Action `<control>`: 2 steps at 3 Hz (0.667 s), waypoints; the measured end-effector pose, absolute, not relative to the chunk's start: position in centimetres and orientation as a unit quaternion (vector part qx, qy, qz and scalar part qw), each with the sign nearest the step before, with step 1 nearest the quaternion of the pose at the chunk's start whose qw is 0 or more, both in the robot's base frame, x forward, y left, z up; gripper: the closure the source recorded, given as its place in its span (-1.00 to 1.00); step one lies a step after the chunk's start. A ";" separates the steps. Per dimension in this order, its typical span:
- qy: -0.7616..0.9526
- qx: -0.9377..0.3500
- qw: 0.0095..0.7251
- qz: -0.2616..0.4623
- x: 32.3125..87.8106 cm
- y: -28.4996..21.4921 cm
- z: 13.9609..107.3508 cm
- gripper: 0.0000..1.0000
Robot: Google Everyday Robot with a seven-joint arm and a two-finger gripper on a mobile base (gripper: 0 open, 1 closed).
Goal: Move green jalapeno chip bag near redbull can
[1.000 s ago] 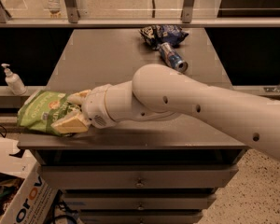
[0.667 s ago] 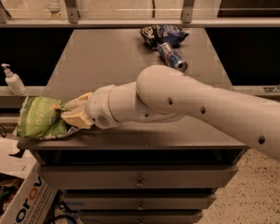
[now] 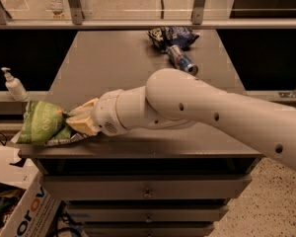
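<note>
The green jalapeno chip bag (image 3: pixel 42 123) lies at the table's front left corner and partly overhangs the left edge. My gripper (image 3: pixel 75 121) is at the bag's right end, with its tan fingers (image 3: pixel 84 125) closed on the bag's crinkled edge. The redbull can (image 3: pixel 181 60) lies on its side at the far right of the table (image 3: pixel 113 63), well away from the bag and gripper. My white arm reaches across the front of the table from the right.
A dark blue chip bag (image 3: pixel 171 36) lies just behind the can. A soap pump bottle (image 3: pixel 12 85) stands on a ledge to the left. A cardboard box (image 3: pixel 24 216) sits on the floor at the lower left. Drawers are below the tabletop.
The gripper and the green bag have hardly moved; the bag still hangs over the left corner.
</note>
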State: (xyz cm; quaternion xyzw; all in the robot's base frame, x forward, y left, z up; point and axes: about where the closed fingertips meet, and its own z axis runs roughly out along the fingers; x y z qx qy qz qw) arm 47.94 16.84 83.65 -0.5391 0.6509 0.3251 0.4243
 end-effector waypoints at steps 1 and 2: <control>0.651 -0.539 0.424 0.325 47.9 16.8 83.7 1.00; 0.658 -0.515 0.450 0.315 49.7 12.4 85.8 1.00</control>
